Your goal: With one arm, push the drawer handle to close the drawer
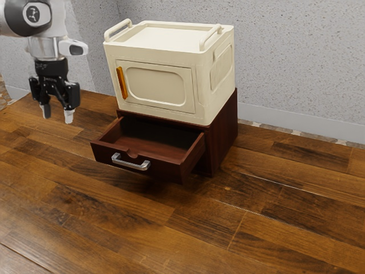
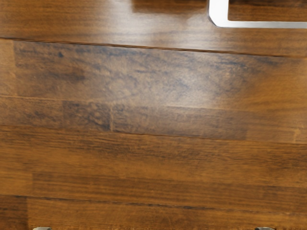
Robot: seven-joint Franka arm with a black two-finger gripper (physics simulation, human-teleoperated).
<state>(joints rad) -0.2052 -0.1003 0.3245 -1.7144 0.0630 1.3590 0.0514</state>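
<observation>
At the exterior view's left, the arm [image 1: 48, 48] comes down over the floor with the pincer [image 1: 57, 114] pointing downward, its two fingers spread apart and a gap between their tips. The pincer is clear of the drawer [image 1: 168, 169] and its handle [image 1: 131, 165], both of which lie to the exterior view's right of it; the handle is also lower down. In the wrist view, the corner of the silver handle appears well apart from the fingertips, over the wooden planks. Next in order is the drawer, dark reddish wood, standing open, with the handle across its front panel and a small rounded notch in the top edge above. It projects from a matching cabinet [image 1: 222, 137]. On the cabinet rests a cream box [image 1: 157, 56], upright, its front door [image 1: 157, 85] shut and fitted with an orange grip [image 1: 122, 83], a rail at either end of its top. Behind stands a speckled grey wall [image 1: 296, 63], reaching to the exterior view's right.
</observation>
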